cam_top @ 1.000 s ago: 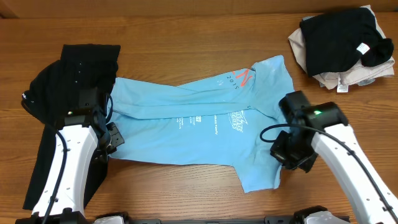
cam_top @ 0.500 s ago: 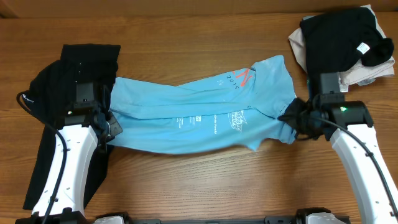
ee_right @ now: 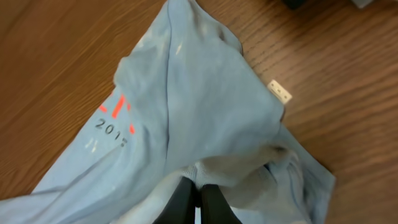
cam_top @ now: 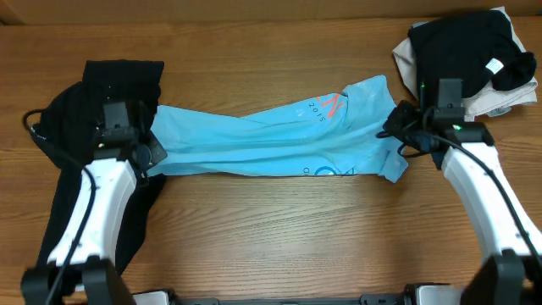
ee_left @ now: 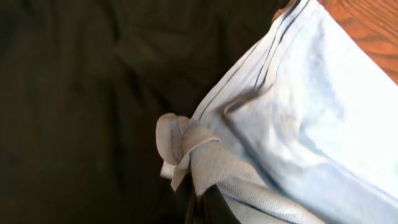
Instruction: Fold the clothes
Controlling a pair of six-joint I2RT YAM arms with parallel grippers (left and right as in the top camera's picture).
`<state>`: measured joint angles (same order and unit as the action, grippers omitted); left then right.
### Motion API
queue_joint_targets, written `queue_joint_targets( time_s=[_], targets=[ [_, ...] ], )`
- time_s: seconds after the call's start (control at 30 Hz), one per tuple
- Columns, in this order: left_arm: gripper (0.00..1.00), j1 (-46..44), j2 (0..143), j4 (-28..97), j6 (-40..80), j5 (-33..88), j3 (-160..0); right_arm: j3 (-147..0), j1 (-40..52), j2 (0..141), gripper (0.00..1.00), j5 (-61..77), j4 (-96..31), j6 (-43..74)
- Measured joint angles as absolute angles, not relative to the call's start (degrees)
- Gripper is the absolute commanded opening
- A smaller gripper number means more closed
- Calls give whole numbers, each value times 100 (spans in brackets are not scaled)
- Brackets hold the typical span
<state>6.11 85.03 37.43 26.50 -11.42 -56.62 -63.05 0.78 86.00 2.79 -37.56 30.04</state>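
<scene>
Wooden table (cam_top: 271,246); blue T-shirt (cam_top: 271,140) lies lengthwise left to right, left gripper (cam_top: 151,157) and right gripper (cam_top: 391,127) each pinching an end

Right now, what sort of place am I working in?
Probably a laundry-folding test bench: a wooden table, a blue T-shirt stretched across it, a black garment at one end and a pile of clothes at the other.

Soft matt cloth on the blue T-shirt (cam_top: 254,140); black garment (cam_top: 127,76) matt too; table (cam_top: 279,246) smooth grained wood, faint sheen.
</scene>
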Motion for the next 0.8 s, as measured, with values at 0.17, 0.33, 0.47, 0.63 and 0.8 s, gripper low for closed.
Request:
queue_joint_targets(
  time_s=[0.17,0.33,0.47,0.63,0.8],
  targets=[
    [4,611,9172,3083,2650,-1160,-5664,-6305,78,9045,4,276,-3146,2980],
    [34,611,9852,2032,2635,-1271,-5664,-6305,78,9218,25,279,-2696,2888],
    [84,611,10224,1492,2600,-1291,-5664,-6307,78,9351,86,276,-2663,2783],
    [100,611,10265,1468,2456,-1286,-5684,-6307,69,9415,100,270,-2768,2368],
    [100,611,10175,2585,2228,-1258,-5996,-6307,-180,9415,100,283,-2827,1712]
  ],
)
